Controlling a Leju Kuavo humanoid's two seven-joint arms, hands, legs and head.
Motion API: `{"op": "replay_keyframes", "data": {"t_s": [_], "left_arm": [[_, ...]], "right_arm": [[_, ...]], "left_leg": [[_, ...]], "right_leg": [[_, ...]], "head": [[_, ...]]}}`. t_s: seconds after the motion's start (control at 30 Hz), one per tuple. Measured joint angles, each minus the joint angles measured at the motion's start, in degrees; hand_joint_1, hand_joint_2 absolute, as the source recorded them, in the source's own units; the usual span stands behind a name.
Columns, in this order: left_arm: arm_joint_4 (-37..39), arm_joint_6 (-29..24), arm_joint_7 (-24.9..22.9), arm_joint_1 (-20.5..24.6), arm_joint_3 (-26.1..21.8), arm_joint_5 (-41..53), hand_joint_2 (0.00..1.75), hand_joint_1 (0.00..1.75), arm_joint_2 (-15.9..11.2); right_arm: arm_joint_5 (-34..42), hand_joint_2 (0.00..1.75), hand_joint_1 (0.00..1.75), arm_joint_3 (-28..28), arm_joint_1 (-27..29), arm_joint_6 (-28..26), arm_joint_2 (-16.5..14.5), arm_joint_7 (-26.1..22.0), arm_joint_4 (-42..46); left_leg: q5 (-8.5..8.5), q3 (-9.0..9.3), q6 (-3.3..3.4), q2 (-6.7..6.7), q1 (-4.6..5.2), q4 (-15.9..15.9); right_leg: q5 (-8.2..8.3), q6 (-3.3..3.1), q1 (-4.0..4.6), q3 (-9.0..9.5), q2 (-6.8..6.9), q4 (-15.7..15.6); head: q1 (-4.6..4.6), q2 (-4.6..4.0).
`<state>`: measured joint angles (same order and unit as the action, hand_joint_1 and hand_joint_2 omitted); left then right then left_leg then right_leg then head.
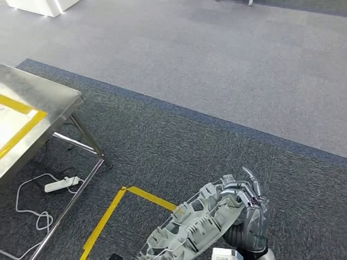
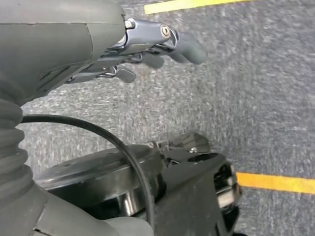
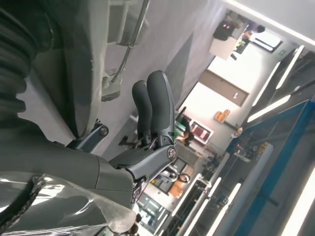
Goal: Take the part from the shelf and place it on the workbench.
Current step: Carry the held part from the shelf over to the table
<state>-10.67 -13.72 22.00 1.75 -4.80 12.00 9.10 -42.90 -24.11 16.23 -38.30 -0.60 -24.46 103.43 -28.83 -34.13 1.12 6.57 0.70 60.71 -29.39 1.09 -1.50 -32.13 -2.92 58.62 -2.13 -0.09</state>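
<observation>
While the right hand [image 1: 245, 203] shows low in the head view with its dark fingers [image 1: 239, 190] wrapped over one end of the part [image 1: 192, 225], a long pale grey ribbed moulding, the rest of the part stretches away from that hand toward the robot's left, above the dark carpet [image 1: 196, 141]. The hand is clamped on the part, which touches nothing else that can be seen. In the right wrist view the same hand's fingers [image 3: 159, 105] curl round a pale grey wall of the part [image 3: 89, 59].

The left hand [image 2: 122, 44] in its wrist view hangs over the carpet, its fingers [image 2: 185, 46] lying nearly straight and slightly apart, holding nothing.

Well off to the left of the right hand stands the steel surface [image 1: 37, 108], marked with yellow tape. Under it a white power strip [image 1: 61, 184] and its cable lie on the carpet. Yellow floor tape [image 1: 119, 208] runs just beyond the free end of the part. Farther out from the right hand the dark carpet meets a lighter grey floor [image 1: 204, 49].
</observation>
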Motion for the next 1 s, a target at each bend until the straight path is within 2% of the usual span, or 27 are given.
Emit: {"op": "replay_keyframes", "data": {"t_s": [0.07, 0.1, 0.13, 0.17, 0.2, 0.23, 0.27, 0.3, 0.33, 0.37, 0.4, 0.43, 0.47, 0.5, 0.53, 0.6, 0.63, 0.67, 0.7, 0.73, 0.77, 0.8, 0.87, 0.9, 0.93, 0.97, 1.0], "left_arm": [[0.0, 0.2, 0.0, 0.1, 0.1, 0.4, 1.75, 0.0, 0.0], [0.0, 0.3, 0.0, 0.2, 0.3, 0.7, 1.75, 0.0, 0.0], [0.0, 0.3, 0.0, 0.3, 0.4, 0.9, 1.75, 0.0, -0.1], [0.0, 0.4, -0.1, 0.3, 0.5, 1.1, 1.75, 0.0, -0.1], [0.0, 0.4, -0.1, 0.2, 0.6, 1.2, 1.75, 0.0, -0.1], [0.0, 0.4, -0.1, 0.1, 0.6, 1.3, 1.75, 0.0, -0.1], [0.0, 0.5, -0.2, 0.1, 0.7, 1.4, 1.75, 0.0, -0.1], [0.0, 0.5, -0.2, 0.1, 0.7, 1.5, 1.75, 0.0, -0.1], [0.0, 0.5, -0.2, 0.2, 0.8, 1.6, 1.75, 0.0, -0.1], [0.0, 0.4, -0.2, 0.3, 0.9, 1.7, 1.75, 0.0, -0.1], [0.0, 0.4, -0.2, 0.4, 1.0, 1.8, 1.75, 0.0, -0.1], [0.0, 0.4, -0.1, 0.4, 1.1, 1.9, 1.75, 0.0, -0.1], [0.0, 0.4, -0.1, 0.3, 1.1, 1.9, 1.75, 0.0, -0.1], [0.0, 0.4, -0.1, 0.2, 1.1, 1.9, 1.75, 0.0, -0.1], [0.0, 0.4, -0.1, 0.3, 1.2, 2.0, 1.75, 0.0, -0.2], [0.0, 0.3, -0.1, 0.6, 1.3, 2.0, 1.75, 0.0, -0.1], [0.0, 0.3, -0.1, 0.6, 1.4, 2.0, 1.75, 0.0, -0.1], [0.0, 0.4, -0.1, 0.6, 1.4, 2.1, 1.75, 0.0, -0.1], [0.0, 0.4, -0.1, 0.5, 1.5, 2.1, 1.75, 0.0, 0.0], [0.0, 0.4, -0.1, 0.3, 1.5, 2.2, 1.75, 0.0, 0.0], [0.0, 0.5, -0.1, 0.2, 1.5, 2.3, 1.75, 0.0, 0.0], [0.0, 0.6, -0.1, 0.2, 1.5, 2.4, 1.75, 0.0, 0.0], [0.0, 0.7, -0.1, 0.3, 1.5, 2.5, 1.75, 0.0, 0.0], [0.1, 0.7, -0.1, 0.3, 1.6, 2.5, 1.75, 0.0, 0.0], [0.1, 0.7, -0.1, 0.4, 1.6, 2.6, 1.75, 0.0, 0.0], [0.1, 0.8, -0.1, 0.4, 1.6, 2.6, 1.75, 0.0, 0.0], [0.1, 0.8, -0.1, 0.4, 1.6, 2.7, 1.75, 0.0, 0.0]], "right_arm": [[-1.0, 1.75, 1.75, 0.1, -0.3, 0.1, 0.1, 0.5, 0.0], [-1.5, 1.75, 1.75, 0.1, -0.5, 0.2, 0.2, 0.8, 0.0], [-1.9, 1.75, 1.75, 0.2, -0.8, 0.3, 0.3, 1.1, 0.0], [-2.2, 1.75, 1.75, 0.3, -1.3, 0.4, 0.4, 1.4, 0.0], [-2.4, 1.75, 1.75, 0.3, -1.7, 0.6, 0.5, 1.6, 0.0], [-2.6, 1.75, 1.75, 0.4, -2.2, 0.7, 0.6, 1.8, 0.0], [-2.7, 1.75, 1.75, 0.5, -2.6, 0.9, 0.7, 1.9, 0.0], [-2.9, 1.75, 1.75, 0.7, -3.0, 1.0, 0.7, 2.1, 0.0], [-3.0, 1.75, 1.75, 0.8, -3.4, 1.1, 0.8, 2.2, 0.0], [-3.0, 1.75, 1.75, 0.9, -3.7, 1.2, 0.9, 2.3, 0.0], [-3.1, 1.75, 1.75, 1.0, -4.0, 1.2, 1.0, 2.5, 0.0], [-3.1, 1.75, 1.75, 1.1, -4.3, 1.3, 1.1, 2.6, 0.0], [-3.0, 1.75, 1.75, 1.2, -4.7, 1.4, 1.2, 2.8, 0.0], [-3.0, 1.75, 1.75, 1.3, -5.0, 1.4, 1.3, 2.9, 0.0], [-3.0, 1.75, 1.75, 1.5, -5.3, 1.5, 1.4, 2.9, 0.1], [-2.9, 1.75, 1.75, 1.7, -5.4, 1.5, 1.7, 3.0, 0.1], [-2.9, 1.75, 1.75, 1.9, -5.4, 1.6, 1.9, 3.0, 0.1], [-3.0, 1.75, 1.75, 2.1, -5.3, 1.8, 2.0, 3.0, 0.1], [-3.0, 1.75, 1.75, 2.3, -5.4, 2.0, 2.1, 3.1, 0.1], [-3.2, 1.75, 1.75, 2.5, -5.5, 2.3, 2.2, 3.1, 0.1], [-3.5, 1.75, 1.75, 2.7, -5.7, 2.5, 2.3, 3.2, 0.1], [-4.0, 1.75, 1.75, 2.9, -5.8, 2.8, 2.3, 3.2, 0.1], [-4.9, 1.75, 1.75, 3.0, -6.1, 3.2, 2.4, 3.4, 0.0], [-5.4, 1.75, 1.75, 3.1, -6.2, 3.3, 2.4, 3.4, -0.1], [-5.7, 1.75, 1.75, 3.1, -6.4, 3.4, 2.4, 3.5, -0.1], [-5.9, 1.75, 1.75, 3.2, -6.5, 3.4, 2.4, 3.6, -0.1], [-6.1, 1.75, 1.75, 3.3, -6.7, 3.4, 2.4, 3.6, -0.1]], "left_leg": [[-2.54, -2.63, -0.75, -3.75, -0.05, 5.4], [-3.93, -4.62, -1.07, -4.89, -0.27, 9.2], [-4.76, -6.44, -1.34, -5.45, -0.51, 12.3], [-4.63, -7.51, -1.53, -5.75, -0.73, 13.9], [-3.42, -7.55, -1.64, -6.0, -0.91, 13.4], [-1.33, -6.56, -1.65, -6.37, -1.02, 10.9], [0.86, -4.93, -1.53, -7.45, -0.98, 7.2], [2.19, -3.33, -1.29, -9.07, -0.61, 3.9], [2.61, -2.06, -0.87, -10.49, -0.2, 1.2], [2.29, -1.35, -0.45, -11.58, 0.23, -0.2], [1.61, -1.11, 0.02, -11.71, 0.56, -0.8], [1.26, -0.78, 0.48, -11.0, 0.55, -1.2], [1.15, -0.32, 0.84, -10.2, 0.45, -1.5], [1.03, 0.2, 1.24, -9.39, 0.28, -1.7], [0.92, 0.78, 1.6, -8.58, 0.13, -1.8], [0.44, 1.44, 2.17, -6.94, -0.02, -1.8], [0.1, 1.75, 2.32, -5.99, -0.02, -1.8], [-0.31, 2.23, 2.36, -5.01, -0.02, -1.8], [-0.78, 2.87, 2.31, -4.04, -0.04, -1.8], [-1.34, 3.67, 2.18, -3.08, -0.1, -1.8], [-2.0, 4.58, 1.98, -2.18, -0.2, -1.8], [-2.71, 5.41, 1.7, -1.36, -0.26, -1.7], [-3.83, 6.01, 1.03, 0.0, -0.49, -1.5], [-4.11, 6.03, 0.71, 0.45, -0.6, -1.5], [-4.17, 5.89, 0.45, 0.72, -0.72, -1.4], [-4.0, 5.74, 0.2, 0.48, -0.74, -0.9], [-3.47, 5.08, -0.07, -0.52, -0.64, 0.6]], "right_leg": [[-0.37, -0.54, 0.04, 0.71, 1.9, -0.3], [-0.64, -0.7, 0.1, 0.98, 2.91, -0.3], [-0.93, -0.77, 0.14, 1.23, 3.89, -0.3], [-1.22, -0.74, 0.14, 1.52, 4.79, -0.3], [-1.53, -0.65, 0.13, 1.88, 5.61, -0.3], [-1.87, -0.5, 0.12, 2.33, 6.36, -0.3], [-2.26, -0.3, 0.13, 2.76, 7.05, -0.3], [-2.67, 0.0, 0.2, 3.06, 7.67, -0.4], [-3.08, 0.36, 0.29, 3.29, 8.28, -0.5], [-3.42, 0.7, 0.38, 3.69, 8.93, -0.7], [-3.49, 1.14, 0.42, 4.22, 9.47, -0.7], [-3.53, 1.59, 0.36, 4.95, 9.99, -0.6], [-3.73, 1.92, 0.22, 5.42, 9.71, -0.3], [-4.11, 2.2, 0.07, 5.19, 8.53, 0.8], [-4.93, 2.28, -0.04, 4.07, 6.97, 2.8], [-7.35, 2.29, -0.11, -0.83, 3.9, 9.8], [-8.36, 2.35, -0.1, -3.62, 3.32, 13.2], [-8.77, 2.44, -0.09, -5.87, 3.09, 15.3], [-8.15, 2.5, -0.09, -7.15, 3.01, 15.4], [-6.45, 2.54, -0.12, -7.41, 2.87, 13.5], [-3.7, 2.63, -0.19, -6.98, 2.34, 10.2], [-0.91, 2.67, -0.29, -6.44, 1.19, 6.8], [1.99, 2.16, -0.27, -5.36, -0.72, 2.5], [2.05, 1.67, -0.16, -5.11, -0.98, 2.1], [1.68, 1.1, -0.03, -4.65, -0.49, 1.9], [1.79, 0.74, -0.02, -4.17, 0.06, 1.7], [1.47, 0.41, -0.05, -3.47, 0.71, 1.3]], "head": [[-0.29, 0.0], [-0.41, 0.0], [-0.38, 0.0], [-0.4, 0.0], [-0.4, 0.0], [-0.41, 0.0], [-0.41, 0.0], [-0.42, 0.0], [-0.38, 0.0], [-0.36, 0.0], [-0.35, 0.0], [-0.34, 0.0], [-0.29, 0.0], [-0.17, 0.0], [0.0, 0.0], [0.32, 0.0], [0.38, 0.0], [0.39, 0.0], [0.4, 0.0], [0.39, 0.0], [0.4, 0.0], [0.46, 0.0], [0.55, 0.0], [0.61, 0.0], [0.59, 0.0], [0.55, 0.0], [0.47, 0.0]]}}
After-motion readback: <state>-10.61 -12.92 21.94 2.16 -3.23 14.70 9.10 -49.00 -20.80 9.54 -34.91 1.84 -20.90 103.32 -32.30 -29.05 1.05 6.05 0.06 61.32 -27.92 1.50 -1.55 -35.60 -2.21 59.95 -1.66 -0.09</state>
